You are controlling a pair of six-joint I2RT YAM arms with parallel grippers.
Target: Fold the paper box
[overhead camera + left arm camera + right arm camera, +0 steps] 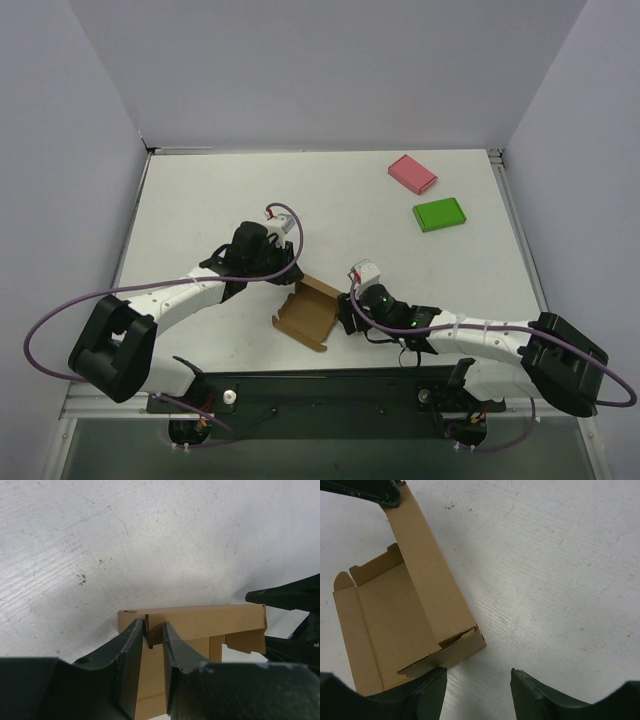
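My left gripper (153,628) sits at the bottom of its wrist view. Its 2 fingers (131,650) are drawn narrow and pinch the top edge of an upright wall of the paper box (200,622), at that wall's left end. Only thin cardboard lies in the gap. In the overhead view the left gripper (295,273) reaches from the left onto the upper corner of the paper box (305,315). The box lies open and partly folded on the white table (330,200), below the middle of the frame, between my 2 arms.

My right gripper (347,311) is just beside the box's right side there. In its own wrist view the right gripper (478,674) stands wide at the bottom edge, with bare table between the fingers. Its left-hand finger (427,692) is at the box's near corner, but I cannot tell whether it touches. The paper box (385,625) fills the left half of that frame: a flat floor, 1 long wall raised along its right side, and a short end wall at the lower corner. The long wall runs to the upper left, where my other gripper holds it.

A pink flat box (412,173) and a green flat box (439,214) lie in the upper right of the overhead view, well apart from the paper box.
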